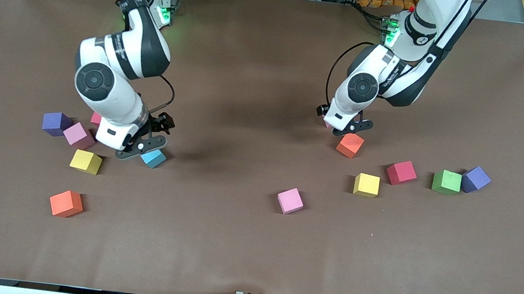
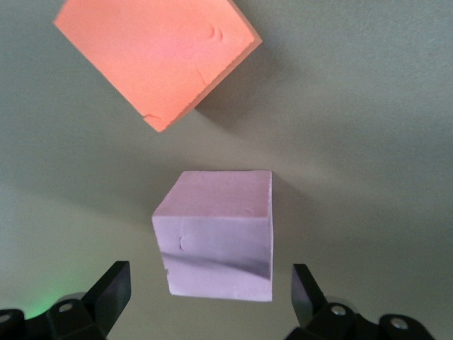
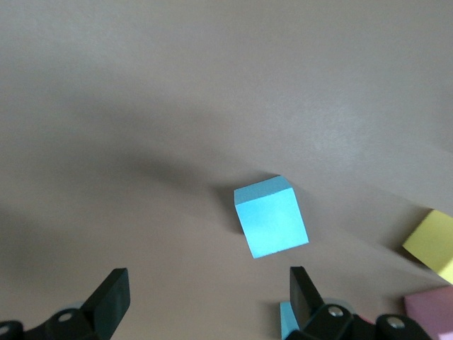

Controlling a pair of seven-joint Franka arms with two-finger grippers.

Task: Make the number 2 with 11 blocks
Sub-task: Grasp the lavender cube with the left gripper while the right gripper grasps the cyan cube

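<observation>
Blocks (image 1: 290, 200) scattered, corners skewed; no number 2 formed

Blocks lie scattered, no digit formed yet. Toward right arm's end: pink block (image 1: 79, 135), yellow block (image 1: 85, 161), orange block (image 1: 66, 203) nearest front cam, blue block (image 1: 153, 158) partly under the arm, a red-pink one (image 1: 96, 118) mostly hidden. Mid-table: pink block (image 1: 290, 201). Toward left arm's end: orange (image 1: 350, 145), yellow (image 1: 366, 185), red (image 1: 401, 173), green (image 1: 446, 182), all flat on table, apart.
</observation>
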